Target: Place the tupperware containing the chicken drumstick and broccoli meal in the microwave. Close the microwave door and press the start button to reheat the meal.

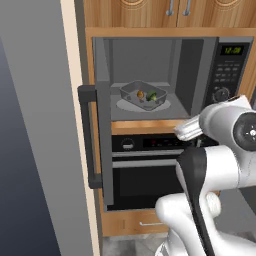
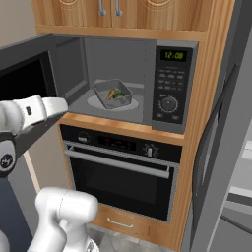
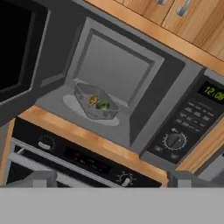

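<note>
The microwave (image 3: pixel 131 87) is seen ahead of the pincer, its door (image 3: pixel 17 48) swung open to the upper left. The tupperware (image 3: pixel 96 104), with drumstick (image 3: pixel 93 101) and broccoli (image 3: pixel 103 105), is set inside. An oven (image 3: pixel 74 157) is seen just nearer.

White arm (image 1: pixel 220 165) folded, forearm raised forward.

Microwave door (image 3: pixel 17 48) cut off at left edge; keypad (image 2: pixel 169 81) labels illegible.
</note>
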